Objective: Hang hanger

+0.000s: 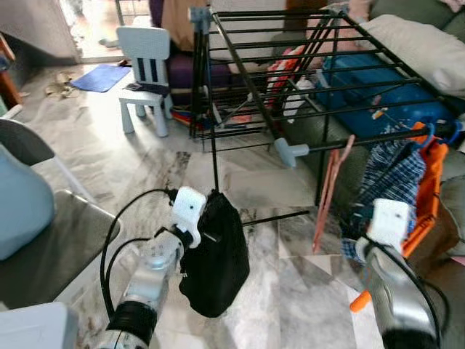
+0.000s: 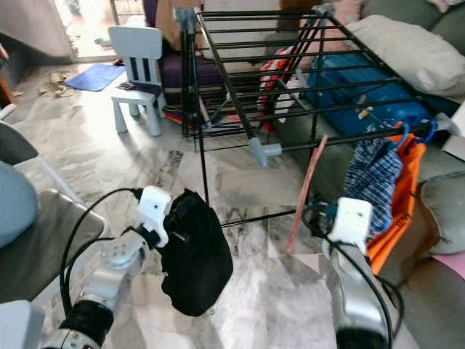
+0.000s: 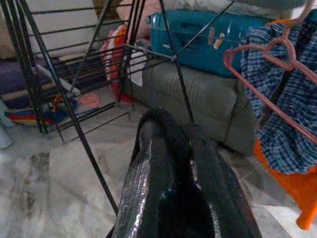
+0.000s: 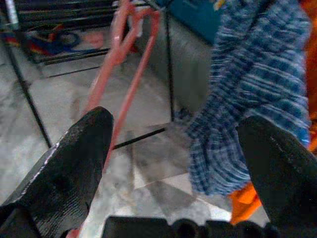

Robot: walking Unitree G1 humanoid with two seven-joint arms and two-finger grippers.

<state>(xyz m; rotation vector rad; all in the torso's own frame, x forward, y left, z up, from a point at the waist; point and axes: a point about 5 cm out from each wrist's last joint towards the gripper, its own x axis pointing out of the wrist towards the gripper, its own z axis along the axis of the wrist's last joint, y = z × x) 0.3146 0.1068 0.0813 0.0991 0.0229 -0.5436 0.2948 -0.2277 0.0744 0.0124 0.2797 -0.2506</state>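
The open-fingered right gripper (image 4: 173,163), below the black metal drying rack (image 1: 305,80), could knock the empty pink plastic hanger (image 1: 330,190) off (left gripper (image 3: 173,163) clamps a black cloth (image 1: 214,258)).

Drying rack (image 1: 305,65) centre; chair (image 1: 145,73) to its left, sofa (image 1: 414,43) behind, hanger (image 1: 330,193) and checked garment (image 1: 392,174) hanging on its right front rail.

The pink hanger (image 1: 328,190) dangles empty off the drying rack's (image 1: 305,73) front rail. It tilts steeply, just beside the checked shirt (image 1: 389,178).
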